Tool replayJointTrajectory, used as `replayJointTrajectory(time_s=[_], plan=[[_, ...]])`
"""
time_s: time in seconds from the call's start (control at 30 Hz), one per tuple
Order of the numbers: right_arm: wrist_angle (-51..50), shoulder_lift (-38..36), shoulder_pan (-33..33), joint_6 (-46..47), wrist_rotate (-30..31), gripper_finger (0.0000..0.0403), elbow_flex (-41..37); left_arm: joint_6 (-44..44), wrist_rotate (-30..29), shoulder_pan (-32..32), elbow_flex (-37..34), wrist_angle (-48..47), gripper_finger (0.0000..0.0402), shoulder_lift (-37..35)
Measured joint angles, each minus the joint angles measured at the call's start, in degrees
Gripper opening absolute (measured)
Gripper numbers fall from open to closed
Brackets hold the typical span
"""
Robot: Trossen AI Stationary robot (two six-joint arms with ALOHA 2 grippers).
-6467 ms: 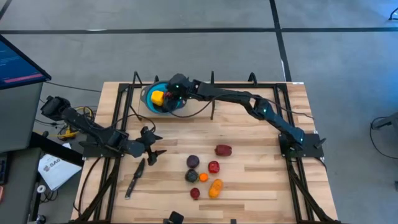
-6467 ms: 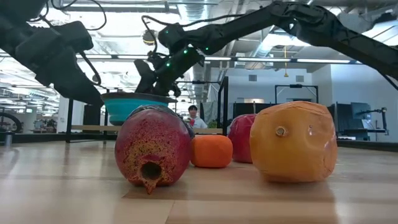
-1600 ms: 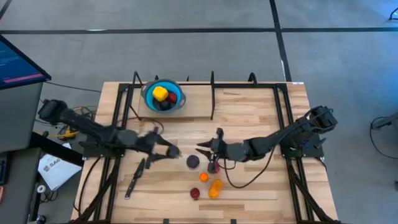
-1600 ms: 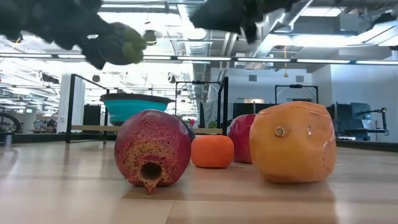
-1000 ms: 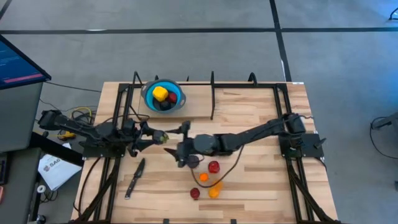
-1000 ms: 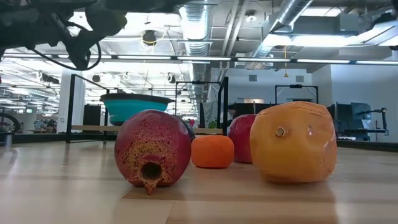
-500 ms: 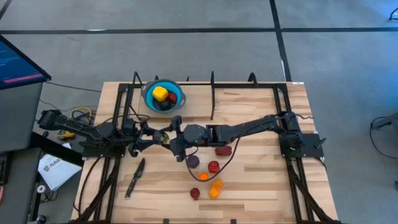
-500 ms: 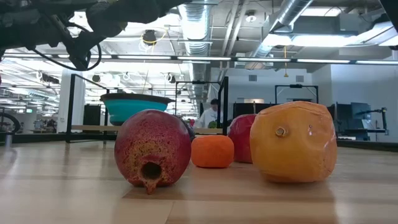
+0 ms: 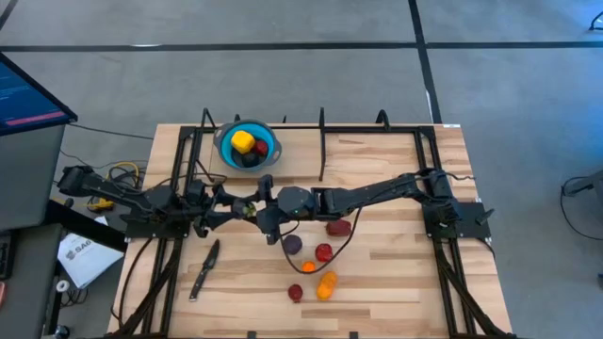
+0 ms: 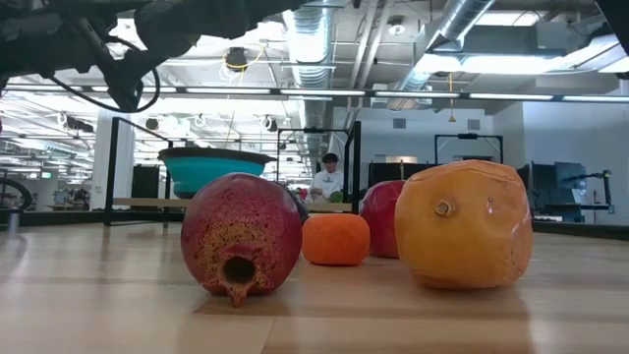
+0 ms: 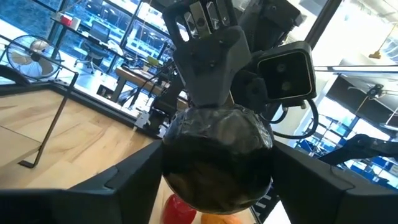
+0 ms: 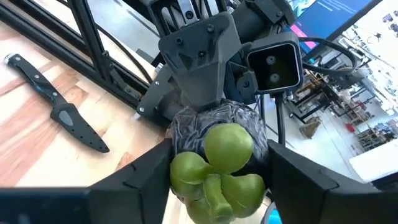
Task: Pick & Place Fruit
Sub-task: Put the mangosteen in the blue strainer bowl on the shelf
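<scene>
Green-and-dark fruit (image 12: 217,162) meets both claws in mid-air.
Within the last two seconds the right gripper (image 9: 261,209) has swung over from the loose fruits (image 9: 323,252) to the left gripper (image 9: 246,206), which is opening around the piece above mid-table. Whether the right one has taken hold cannot be told. It looks like a handover towards the blue bowl (image 9: 273,151).

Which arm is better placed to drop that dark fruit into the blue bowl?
Right, probably: the right gripper is closing on the dark fruit as the left one opens, though the bowl sits on the left half of the table. The left gripper faces it.
</scene>
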Motion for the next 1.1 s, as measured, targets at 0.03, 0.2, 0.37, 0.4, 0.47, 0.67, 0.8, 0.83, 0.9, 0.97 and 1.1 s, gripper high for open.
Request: replayJointTrajectory(time_s=[0.03, 0.2, 0.37, 0.4, 0.47, 0.67, 0.8, 0.83, 0.9, 0.97, 1.1], plan=[[-0.16, 0.04, -0.02, 0.95, -0.08, 0.0209, 0.02, 0.03, 0.28, 0.0, 0.0, 0.11, 0.0283, 0.01], [-4.09, -0.85, -1.62, 5.61, -1.03, 0.0194, -0.1, 0.79, 1.65, 0.06, 1.42, 0.44, 0.0335, 0.02], [-5.91, -4.18, -5.85, 11.85, -2.27, 0.021, -0.04, 7.34, -1.4, 0.15, 5.05, -1.82, 0.0366, -0.02], [-6.23, -4.41, -7.02, 13.21, -2.75, 0.0212, -0.07, 8.88, -3.3, 0.17, 5.86, -3.44, 0.0368, -0.01], [-7.28, -4.4, -9.66, 16.33, -4.58, 0.0212, 0.59, 11.53, -7.83, 0.2, 7.47, -7.78, 0.0368, 0.0], [-7.65, -2.97, -18.01, 24.14, -7.94, 0.0209, 2.85, 17.09, -11.07, -0.76, 12.96, -23.98, 0.0359, 0.23], [-11.03, -2.95, -20.6, 23.77, -11.04, 0.0215, 2.64, 18.36, -15.01, -1.03, 16.38, -29.43, 0.0352, 0.1], [-10.93, -3.09, -20.87, 23.77, -12.03, 0.0217, 2.93, 18.54, -15.69, -1.06, 16.68, -31.12, 0.0351, 0.17], [-10.69, -3.34, -21.63, 24.6, -13.09, 0.0218, 3.5, 19.57, -16.96, -1.01, 17.11, -33.86, 0.0347, 0.31], [-10.28, -2.45, -23.42, 25.73, -13.3, 0.0219, 4.49, 21.17, -17.87, -0.99, 17.54, -34.17, 0.0344, 0.24], [-11.21, 1.72, -25.75, 29.06, -13.39, 0.022, 7.95, 24.16, -18.29, -1.01, 17.62, -34.18, 0.0338, 0.24]])
